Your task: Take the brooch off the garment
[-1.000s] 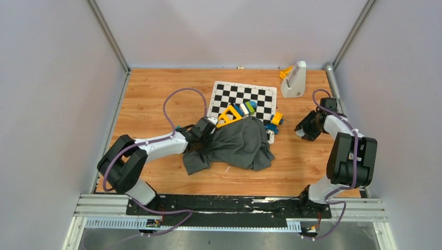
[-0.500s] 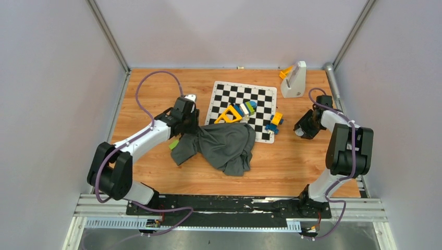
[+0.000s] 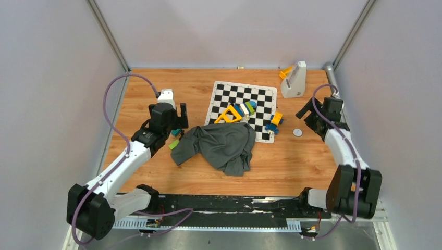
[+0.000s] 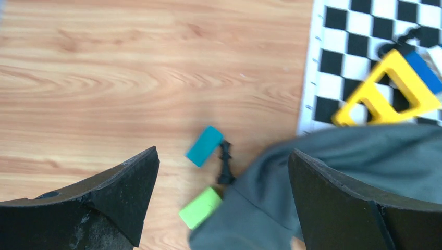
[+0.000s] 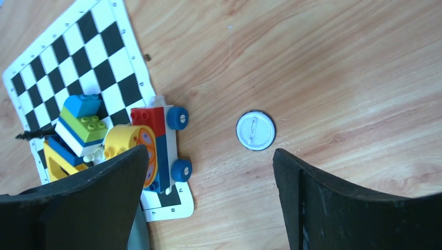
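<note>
The dark grey garment lies crumpled on the wooden table, its far edge over the near edge of the chequered board. The brooch, a round white disc, lies alone on bare wood to the right of the board, apart from the garment. In the right wrist view the brooch shows a pin bar across its face. My right gripper hangs open above and right of it, with nothing between its fingers. My left gripper is open over the garment's left edge, holding nothing.
A yellow triangle and stacked toy bricks sit on the board. A brick car stands at the board's corner. A teal block, green block and black chess piece lie by the garment's left edge. A white stand is back right.
The left gripper dragged the garment leftward, then opened, let it go and drew back to the left. The right gripper opened and lifted away, leaving the brooch on the wood.
</note>
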`<state>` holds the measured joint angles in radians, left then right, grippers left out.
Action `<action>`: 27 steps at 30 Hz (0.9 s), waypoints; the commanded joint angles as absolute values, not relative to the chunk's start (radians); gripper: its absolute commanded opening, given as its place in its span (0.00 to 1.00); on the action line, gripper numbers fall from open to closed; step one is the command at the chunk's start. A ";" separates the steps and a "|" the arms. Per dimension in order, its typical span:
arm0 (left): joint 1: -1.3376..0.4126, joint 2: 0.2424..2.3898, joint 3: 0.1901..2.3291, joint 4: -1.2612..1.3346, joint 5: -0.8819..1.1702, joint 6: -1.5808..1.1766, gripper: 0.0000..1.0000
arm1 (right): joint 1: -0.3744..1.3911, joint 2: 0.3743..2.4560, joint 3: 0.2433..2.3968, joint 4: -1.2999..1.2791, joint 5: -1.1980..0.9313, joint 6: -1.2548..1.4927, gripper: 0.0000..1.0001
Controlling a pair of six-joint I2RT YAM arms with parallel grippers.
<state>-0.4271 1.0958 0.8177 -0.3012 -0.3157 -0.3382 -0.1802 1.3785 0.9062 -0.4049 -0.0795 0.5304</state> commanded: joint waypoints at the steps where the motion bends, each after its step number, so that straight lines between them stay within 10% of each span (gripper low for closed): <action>1: -0.384 1.015 0.696 -0.073 -0.502 -0.202 1.00 | -0.153 1.189 0.677 -0.008 -0.031 0.433 0.94; 11: -0.222 1.085 0.359 0.706 -0.473 0.046 0.99 | -0.158 1.047 0.416 0.356 -0.111 0.195 0.96; 27: -0.059 1.405 0.281 1.028 -0.231 0.032 0.96 | -0.121 1.427 0.081 1.379 -0.183 0.085 0.99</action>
